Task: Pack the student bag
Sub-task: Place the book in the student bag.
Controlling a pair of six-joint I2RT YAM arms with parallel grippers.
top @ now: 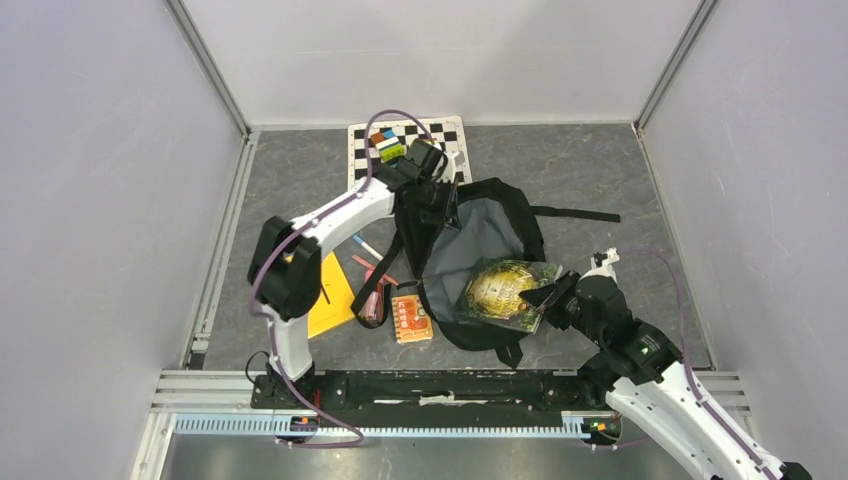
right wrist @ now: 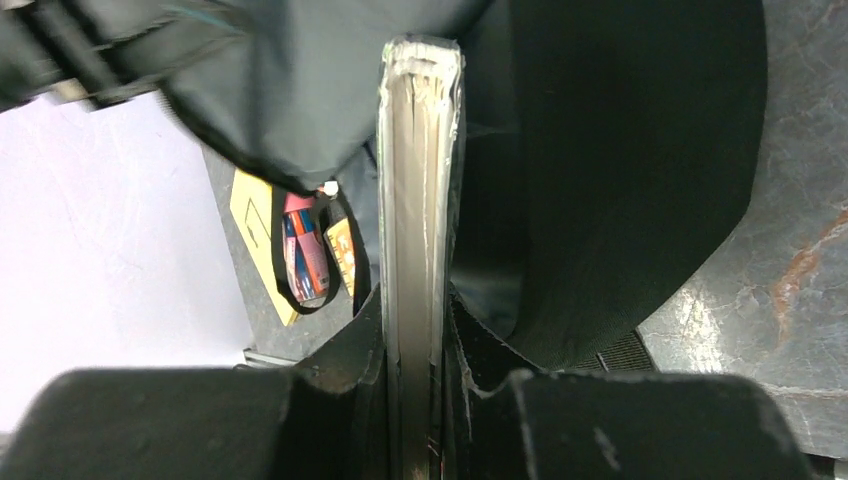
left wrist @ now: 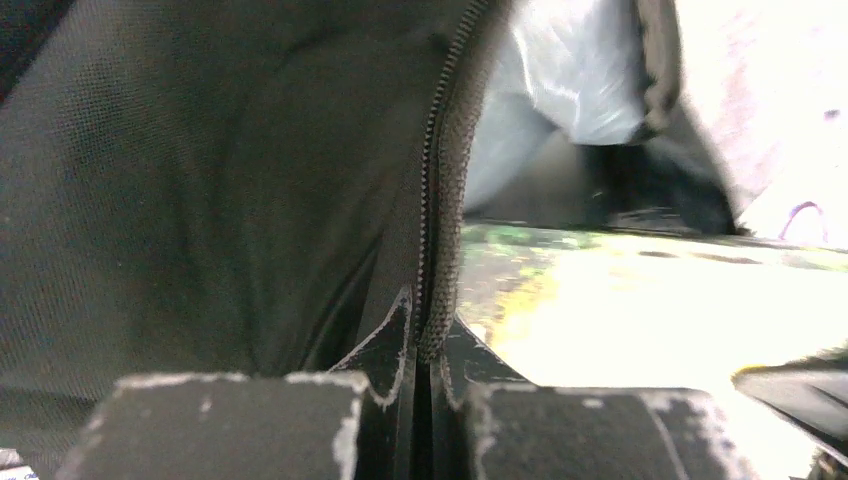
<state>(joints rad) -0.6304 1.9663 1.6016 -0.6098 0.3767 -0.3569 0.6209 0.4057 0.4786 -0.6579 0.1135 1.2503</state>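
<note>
The black student bag [top: 505, 215] lies in the middle of the table with its mouth open, showing grey lining [top: 480, 240]. My left gripper [top: 432, 190] is shut on the bag's zip edge [left wrist: 440, 250] and holds the opening up. My right gripper [top: 545, 296] is shut on a green and yellow book [top: 500, 290], seen edge-on in the right wrist view [right wrist: 415, 200]. The book lies partly in the bag's mouth. It also shows as a bright green-yellow cover in the left wrist view [left wrist: 620, 300].
A yellow notebook [top: 332, 292], an orange booklet [top: 410, 318], a pink pouch [top: 375, 300] and pens [top: 368, 246] lie left of the bag. A checkered mat [top: 400, 140] with coloured blocks [top: 388, 145] lies at the back. A black strap [top: 575, 214] runs right.
</note>
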